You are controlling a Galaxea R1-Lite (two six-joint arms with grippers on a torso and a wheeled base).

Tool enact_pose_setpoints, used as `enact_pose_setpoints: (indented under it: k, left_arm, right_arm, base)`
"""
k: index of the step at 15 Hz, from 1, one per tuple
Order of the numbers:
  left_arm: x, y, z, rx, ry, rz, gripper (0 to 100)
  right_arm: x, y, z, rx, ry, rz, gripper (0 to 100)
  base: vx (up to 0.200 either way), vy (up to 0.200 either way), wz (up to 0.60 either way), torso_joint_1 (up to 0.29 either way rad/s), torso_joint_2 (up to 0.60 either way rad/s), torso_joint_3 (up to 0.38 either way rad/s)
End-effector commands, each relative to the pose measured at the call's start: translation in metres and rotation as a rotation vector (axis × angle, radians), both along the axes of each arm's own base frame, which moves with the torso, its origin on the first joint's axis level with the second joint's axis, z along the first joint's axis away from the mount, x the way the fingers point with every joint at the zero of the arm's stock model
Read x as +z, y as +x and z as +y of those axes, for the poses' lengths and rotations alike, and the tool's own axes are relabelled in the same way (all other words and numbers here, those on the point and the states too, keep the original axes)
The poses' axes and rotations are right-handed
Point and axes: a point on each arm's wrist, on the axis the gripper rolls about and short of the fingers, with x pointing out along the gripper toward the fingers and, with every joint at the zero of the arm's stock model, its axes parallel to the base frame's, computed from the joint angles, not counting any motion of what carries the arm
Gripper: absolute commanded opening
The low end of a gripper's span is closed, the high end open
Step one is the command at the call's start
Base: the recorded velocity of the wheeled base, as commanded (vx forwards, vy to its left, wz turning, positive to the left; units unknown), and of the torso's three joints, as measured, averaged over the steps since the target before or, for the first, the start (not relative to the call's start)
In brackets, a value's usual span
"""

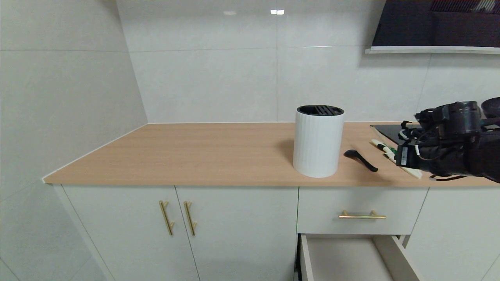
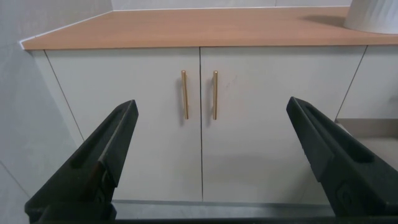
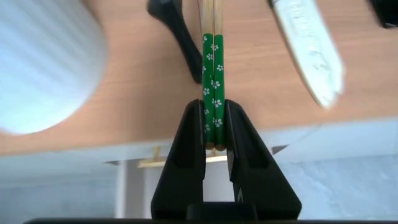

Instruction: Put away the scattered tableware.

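right hand (image 3: 214, 134): clamped on green chopsticks (image 3: 212, 68) | left hand (image 2: 211, 109): spread wide, facing cabinet doors (image 2: 267, 124)

A broad stretch of surface (image 1: 195, 156) lies open from the left corner to the white holder (image 1: 318, 142), which stands upright near the front edge with free air over its slotted top. Right of it room is tight: a black spoon (image 1: 360, 159) lies just beside the holder, then a white knife (image 3: 308, 53), and the right tool (image 3: 213, 112), clamped on green chopsticks (image 3: 212, 56), hangs over that patch. Below, an open drawer (image 1: 304, 253) juts out.
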Motion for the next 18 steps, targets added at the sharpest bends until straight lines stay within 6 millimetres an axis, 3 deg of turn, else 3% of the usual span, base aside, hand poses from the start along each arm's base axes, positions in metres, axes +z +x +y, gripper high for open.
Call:
enact_pose_setpoints:
  k: [1, 4, 8, 15, 18]
  left_arm:
    - [0.0, 0.0, 0.0, 0.0, 0.0, 0.0, 100]
    - [0.0, 0.0, 0.0, 0.0, 0.0, 0.0, 100]
    - [0.0, 0.0, 0.0, 0.0, 0.0, 0.0, 100]
    - [0.0, 0.0, 0.0, 0.0, 0.0, 0.0, 100]
    - [0.0, 0.0, 0.0, 0.0, 0.0, 0.0, 100]
  right_arm:
    - [0.038, -0.052, 0.0, 0.007, 0.045, -0.103, 0]
    - [0.057, -0.11, -0.002, 0.187, 0.146, -0.01, 0]
    - [0.061, -0.147, 0.002, 0.295, 0.173, 0.158, 0]
    - [0.031, -0.145, 0.007, 0.459, 0.084, 0.35, 0]
    - [0.009, -0.135, 0.023, 0.53, 0.075, 0.459, 0]
  base:
    - [0.0, 0.0, 0.0, 0.0, 0.0, 0.0]
    - [0.0, 0.0, 0.0, 0.0, 0.0, 0.0]
    - [0.0, 0.0, 0.0, 0.0, 0.0, 0.0]
    - [0.0, 0.0, 0.0, 0.0, 0.0, 0.0]
    - [0.0, 0.0, 0.0, 0.0, 0.0, 0.0]
